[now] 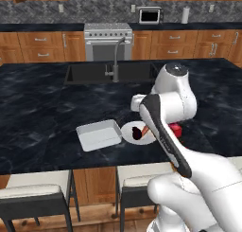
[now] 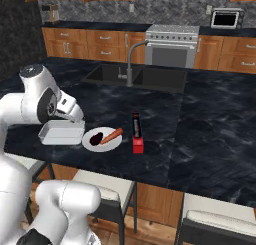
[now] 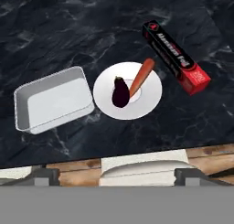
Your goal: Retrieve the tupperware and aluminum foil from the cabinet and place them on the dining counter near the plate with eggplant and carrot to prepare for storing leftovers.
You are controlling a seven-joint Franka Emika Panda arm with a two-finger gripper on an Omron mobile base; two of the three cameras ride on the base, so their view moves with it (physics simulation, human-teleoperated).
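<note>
— Two containers, was it? What sat in each?

— Two, yes. Take the plate with eggplant and carrot (image 3: 127, 91) as the landmark. It was a small round white dish, and on it lay a dark purple eggplant (image 3: 120, 93) with a slim orange carrot (image 3: 141, 76) angled beside it, the two touching near the plate's middle. Just beside that plate, on the side away from the carrot's tip, sat the tupperware (image 3: 52, 99), a shallow translucent tray with rounded corners, upright. Nothing lay inside it; its pale floor showed bare.

— Were tray and plate touching?

— Very close, rim nearly against rim. In the hand view I could not tell whether they actually met.

— And the aluminum foil?

— On the plate's other side, near it but apart: a long black box (image 3: 176, 56) with a red end and white lettering, lying flat. In the right base view its red end pointed toward the counter's near edge.

— All on the same surface?

— All three rested on the dining counter (image 1: 38, 108), the black veined slab, close to its near edge. Farther from the plate, across the slab, were the sink (image 2: 135, 77) and faucet (image 2: 131, 59). Under the counter edge nearest the plate stood stools with pale seats (image 1: 142, 173).

— What of the gripper?

— It hung above the plate, holding nothing. The arm hid its fingers in the base views; by every sign the jaws stood spread wide.
</note>
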